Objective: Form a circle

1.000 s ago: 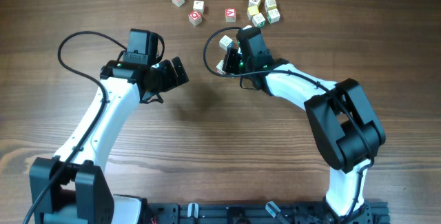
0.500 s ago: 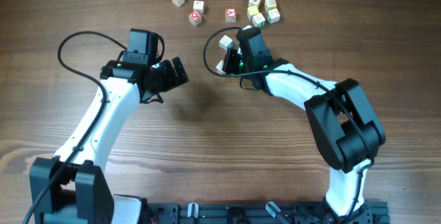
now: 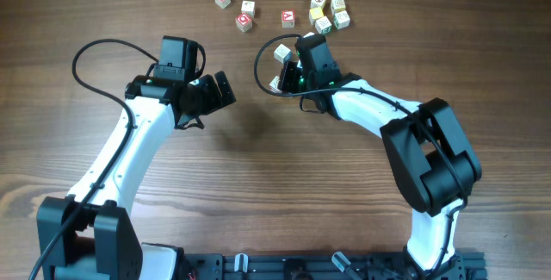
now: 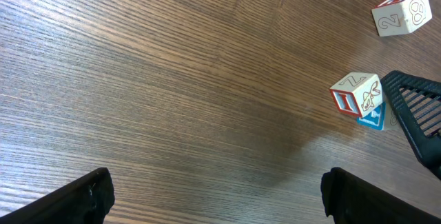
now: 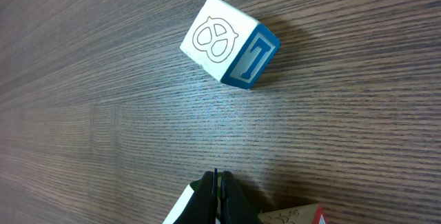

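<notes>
1. Right gripper (image 5: 215,182): fingers pressed together, nothing between them; tips low over the table (image 3: 258,168)
2. Landmark: the blue-edged cube (image 5: 231,41), with a white face bearing a pretzel outline and a blue-framed face with the letter I. It lies on the wood ahead of the right gripper's tips, clearly apart from them and turned corner-on to them
3. Red-edged cube (image 5: 296,216): on the gripper's side of the blue-edged cube, just beside the closed fingers at the lower edge of the right wrist view. Whether it touches them cannot be told
4. Left wrist view: a cube with Z and a red I (image 4: 359,93) sits just beside the right gripper's black shell, with a blue face showing under its edge. A paler cube marked 2 (image 4: 403,14) lies beyond it
5. Left gripper (image 4: 215,189): fingers spread wide, holding nothing. It is well apart from the blue-edged cube, on the robot's left of it, over bare wood
6. Loose cluster of letter cubes (image 3: 325,9): beyond the blue-edged cube, on its far side from the arm bases. The whitish, yellow and green-lettered ones are bunched together
7. Three red-lettered cubes (image 3: 244,21) and a whitish one: strung out to the left of that cluster
8. Overall the cubes lie as a scatter, not a closed ring
</notes>
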